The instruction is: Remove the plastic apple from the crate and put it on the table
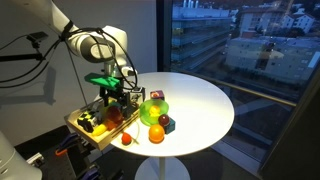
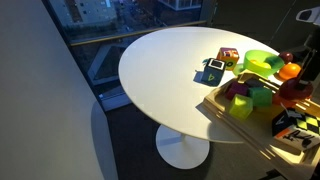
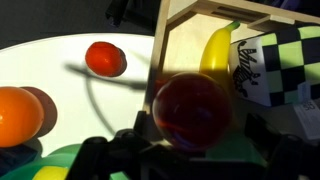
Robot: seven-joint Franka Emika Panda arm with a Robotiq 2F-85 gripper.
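Note:
The plastic apple [image 3: 192,108], dark red and round, fills the middle of the wrist view between my gripper's [image 3: 196,135] two dark fingers. It overlaps the light-wood crate's [image 3: 200,12] wall, so it is at the crate's edge. The gripper is open. In an exterior view my gripper [image 1: 113,100] hangs low over the crate [image 1: 93,136], which sits on the near left side of the round white table [image 1: 200,100]. The crate [image 2: 235,125] and table [image 2: 160,70] also show in the other exterior view.
A banana [image 3: 215,50] and a black-and-green checkered item [image 3: 275,60] lie in the crate. On the table beside it are an orange ball [image 1: 156,133], a green bowl [image 1: 152,110], a blue cube [image 1: 167,124] and a red fruit [image 3: 105,58].

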